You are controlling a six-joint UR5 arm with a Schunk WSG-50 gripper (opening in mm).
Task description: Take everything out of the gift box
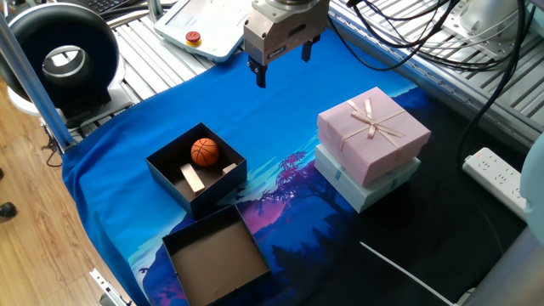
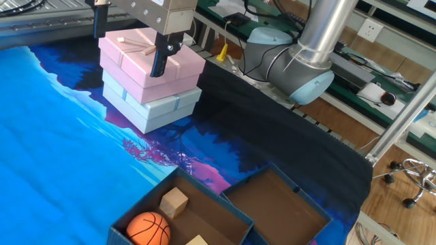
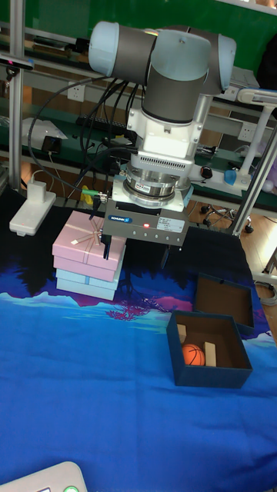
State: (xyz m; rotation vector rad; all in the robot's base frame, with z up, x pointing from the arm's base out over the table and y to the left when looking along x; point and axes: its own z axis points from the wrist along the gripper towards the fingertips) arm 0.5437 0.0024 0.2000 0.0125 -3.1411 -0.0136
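Right now my gripper (image 1: 283, 68) hangs high over the blue printed cloth, its two fingers spread apart with nothing between them. The black gift box (image 1: 168, 180) sits open on the cloth well apart from me, down and to the left in the one fixed view, so I am beyond its far corner and not above it. Inside on its brown floor are an orange basketball (image 1: 204, 151) toward the far corner, a pale wooden bar (image 1: 193, 178) lying flat beside it, and a small wooden cube (image 1: 229, 168) against the right wall. The bar's long axis runs parallel to the box's left front wall, and my fingers seem to line up roughly across it. I judge that I must travel sideways to reach the box, then descend between its walls
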